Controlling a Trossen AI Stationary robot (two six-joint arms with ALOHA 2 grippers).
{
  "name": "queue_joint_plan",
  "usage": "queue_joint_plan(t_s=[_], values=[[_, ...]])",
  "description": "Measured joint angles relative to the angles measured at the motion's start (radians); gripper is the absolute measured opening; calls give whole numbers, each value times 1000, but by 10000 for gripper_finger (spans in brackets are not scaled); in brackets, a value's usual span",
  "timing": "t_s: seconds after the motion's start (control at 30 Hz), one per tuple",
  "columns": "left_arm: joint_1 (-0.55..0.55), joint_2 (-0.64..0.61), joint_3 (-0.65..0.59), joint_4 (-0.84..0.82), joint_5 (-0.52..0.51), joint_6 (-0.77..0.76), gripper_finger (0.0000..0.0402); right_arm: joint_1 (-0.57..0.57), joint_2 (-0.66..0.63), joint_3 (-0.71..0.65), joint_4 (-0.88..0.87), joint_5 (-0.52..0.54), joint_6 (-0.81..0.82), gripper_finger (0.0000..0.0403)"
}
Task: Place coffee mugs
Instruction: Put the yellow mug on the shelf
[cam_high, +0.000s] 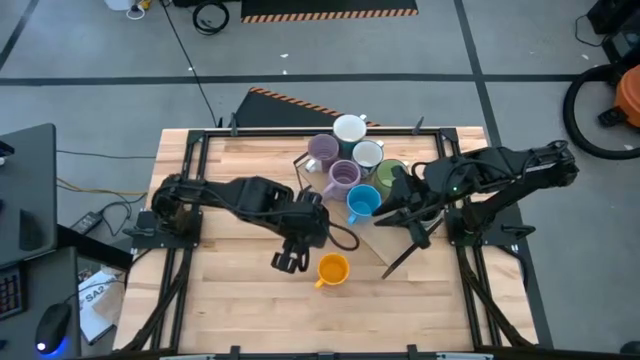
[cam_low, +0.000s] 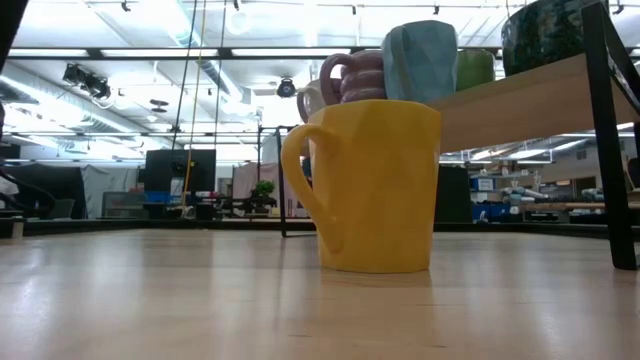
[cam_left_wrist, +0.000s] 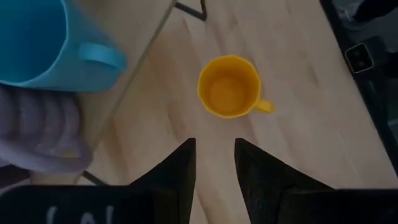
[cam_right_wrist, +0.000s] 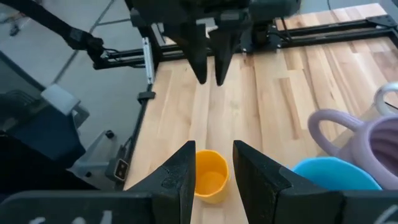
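An orange mug (cam_high: 332, 269) (cam_left_wrist: 229, 87) stands upright on its base on the bare wooden table, near the front middle. My left gripper (cam_high: 288, 263) (cam_left_wrist: 214, 144) hangs above and just left of it, open, with nothing between its fingers. Behind it a raised wooden shelf (cam_low: 520, 95) carries a cluster of mugs: blue (cam_high: 363, 202), two lavender (cam_high: 345, 177), two white (cam_high: 350, 128) and green (cam_high: 390, 172). A dark mug (cam_low: 545, 30) stands at the shelf's right end. My right gripper (cam_high: 402, 190) (cam_right_wrist: 213, 149) hovers open over the shelf's right part, empty.
The shelf's black metal legs (cam_high: 410, 240) reach down to the table right of the orange mug. Black frame rails (cam_high: 190, 170) run along the table's sides. Bare tabletop (cam_high: 250, 310) lies at the front and left.
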Motion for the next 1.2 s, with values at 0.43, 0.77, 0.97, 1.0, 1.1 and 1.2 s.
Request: queue_joint_plan(t_s=[0.43, 0.77, 0.97, 1.0, 1.1, 1.2], values=[[-67, -216, -513, 306, -57, -299, 116, 0, -24, 0, -25, -147, -93, 113], [-104, -437, -859, 476, -130, -441, 116, 15, 127, 0, 58, -165, -89, 113], [-128, -556, -965, 497, -100, -308, 116, 44, 251, 0, 149, -53, -19, 113], [-130, -587, -985, 511, -94, -286, 116, 51, 272, 0, 155, -46, -11, 113], [-132, -676, -1059, 573, -76, -251, 116, 75, 331, 0, 163, -9, 29, 113], [-125, -763, -1129, 629, -75, -239, 116, 99, 377, 0, 163, 22, 69, 113]])
